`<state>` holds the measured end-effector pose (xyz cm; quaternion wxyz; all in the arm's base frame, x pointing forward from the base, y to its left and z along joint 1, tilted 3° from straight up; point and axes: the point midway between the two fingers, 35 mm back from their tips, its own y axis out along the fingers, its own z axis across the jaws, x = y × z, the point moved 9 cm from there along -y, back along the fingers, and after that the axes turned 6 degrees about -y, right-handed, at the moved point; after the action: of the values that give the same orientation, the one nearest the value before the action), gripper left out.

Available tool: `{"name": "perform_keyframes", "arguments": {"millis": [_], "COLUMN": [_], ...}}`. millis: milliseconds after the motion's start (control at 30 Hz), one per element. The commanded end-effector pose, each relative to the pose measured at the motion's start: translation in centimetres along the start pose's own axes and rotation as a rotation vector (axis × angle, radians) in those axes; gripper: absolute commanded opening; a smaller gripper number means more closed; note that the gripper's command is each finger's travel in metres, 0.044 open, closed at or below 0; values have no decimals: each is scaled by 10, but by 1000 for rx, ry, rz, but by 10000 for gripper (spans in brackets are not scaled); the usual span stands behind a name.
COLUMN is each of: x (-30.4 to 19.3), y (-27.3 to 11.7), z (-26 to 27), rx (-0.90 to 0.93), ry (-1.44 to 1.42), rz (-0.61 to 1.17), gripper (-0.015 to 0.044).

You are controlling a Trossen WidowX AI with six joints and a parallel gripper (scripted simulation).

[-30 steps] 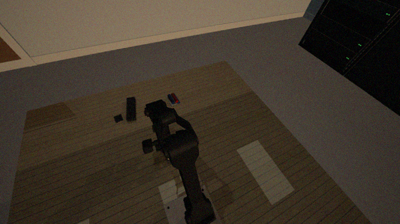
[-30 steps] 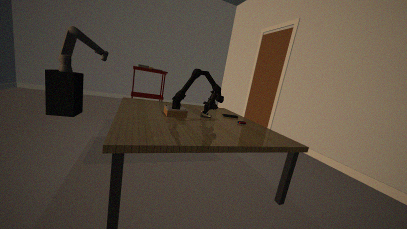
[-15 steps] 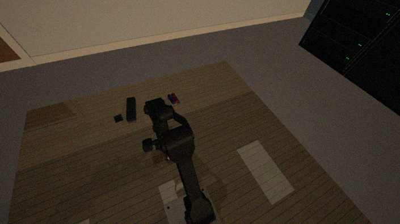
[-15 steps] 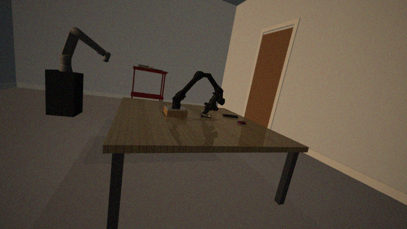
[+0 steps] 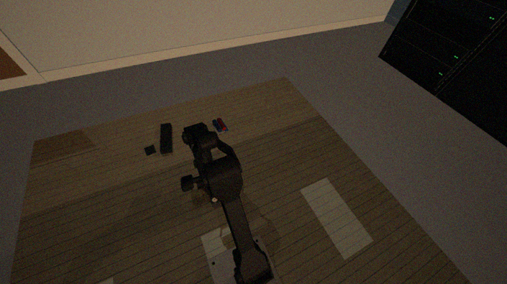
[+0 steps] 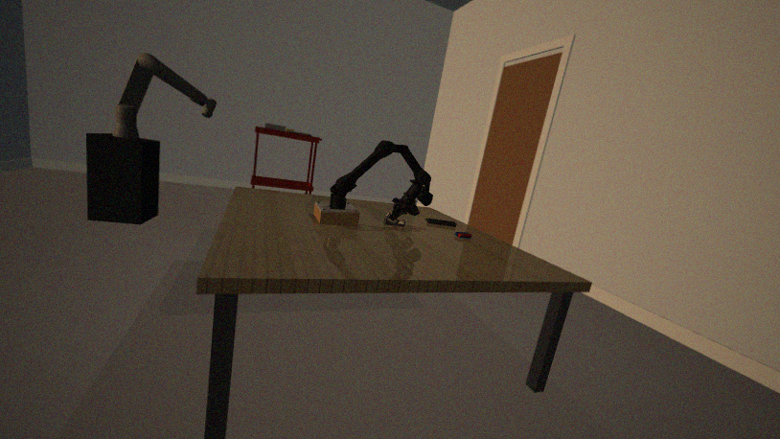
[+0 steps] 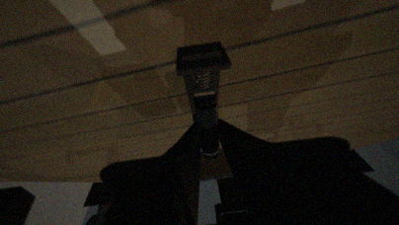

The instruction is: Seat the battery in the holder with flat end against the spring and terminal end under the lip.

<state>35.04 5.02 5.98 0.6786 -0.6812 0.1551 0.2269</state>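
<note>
From above: table [image 5: 91,237] of pale planks, one dark arm [image 5: 226,184] reaching toward 12 o'clock. At its 11 o'clock, one long black bar [image 5: 166,138] and one small black square [image 5: 149,149]; at 1 o'clock, one red-and-blue pair of cylinders [image 5: 219,125]. Gripper hidden under the wrist; battery and holder not visible.

From the side: gripper [image 6: 396,218] low, close to the table top. Beyond it, toward 3 o'clock, the black bar, then the red-and-blue pair. Whether anything touches the table cannot be told.

At the wrist: one battery [image 7: 206,125], a dark slim cylinder with a pale ring near its lower end, clamped between two narrowly set fingers. Pointing to 12 o'clock, far end in one dark holder [image 7: 203,63], coiled spring [image 7: 202,78] there. Seated or not: cannot tell.
</note>
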Motion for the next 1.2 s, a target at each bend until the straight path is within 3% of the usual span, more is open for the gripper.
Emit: {"name": "perform_keyframes", "arguments": {"millis": [0,1167], "x": [1,19], "y": [-2,-9], "z": [0,-1], "rx": [0,-3], "ry": [-3,-3], "rz": [3,9], "gripper": [59,59]}}
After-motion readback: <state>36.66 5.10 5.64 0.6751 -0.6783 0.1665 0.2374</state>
